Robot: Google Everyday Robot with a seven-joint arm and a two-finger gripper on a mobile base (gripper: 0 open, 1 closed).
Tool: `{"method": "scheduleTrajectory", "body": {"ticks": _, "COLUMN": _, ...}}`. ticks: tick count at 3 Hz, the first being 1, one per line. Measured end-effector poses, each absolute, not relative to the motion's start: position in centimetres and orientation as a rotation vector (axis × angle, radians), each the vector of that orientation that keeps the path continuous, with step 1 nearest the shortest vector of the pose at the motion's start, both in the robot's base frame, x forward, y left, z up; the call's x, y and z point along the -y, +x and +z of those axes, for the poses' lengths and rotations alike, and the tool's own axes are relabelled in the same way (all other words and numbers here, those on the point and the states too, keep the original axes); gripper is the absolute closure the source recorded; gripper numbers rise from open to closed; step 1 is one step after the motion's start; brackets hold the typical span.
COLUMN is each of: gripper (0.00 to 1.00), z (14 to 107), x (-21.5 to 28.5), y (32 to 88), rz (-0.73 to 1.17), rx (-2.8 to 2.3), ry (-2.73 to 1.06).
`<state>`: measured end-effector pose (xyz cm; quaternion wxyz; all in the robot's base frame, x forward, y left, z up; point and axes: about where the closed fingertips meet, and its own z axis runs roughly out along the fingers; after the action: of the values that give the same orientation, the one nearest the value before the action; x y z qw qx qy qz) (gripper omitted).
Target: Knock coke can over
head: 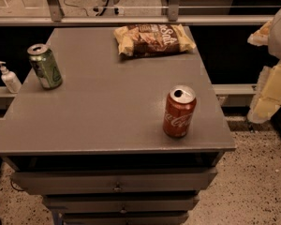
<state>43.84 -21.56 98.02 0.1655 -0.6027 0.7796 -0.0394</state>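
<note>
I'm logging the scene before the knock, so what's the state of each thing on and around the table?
coke can: upright, top opened, front right of the table.
green can: upright, back left.
chip bag: lying flat at the back.
pump bottle: upright, beyond the table's left edge.
gripper: beyond the table's right edge, clear of the coke can.

The gray table holds three things. A green can stands at the back left, a chip bag lies flat at the back, and the red coke can stands up near the front right. The gripper hangs past the table's right side.
</note>
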Motion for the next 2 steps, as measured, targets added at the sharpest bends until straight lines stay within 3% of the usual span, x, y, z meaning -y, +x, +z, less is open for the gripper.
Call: {"method": "scheduleTrajectory", "body": {"ticks": 2, "gripper": 0.00, "z": 96.6, "x": 23.1, "y": 44.6, "rz": -0.031, "rx": -2.188, "ry": -1.620}}
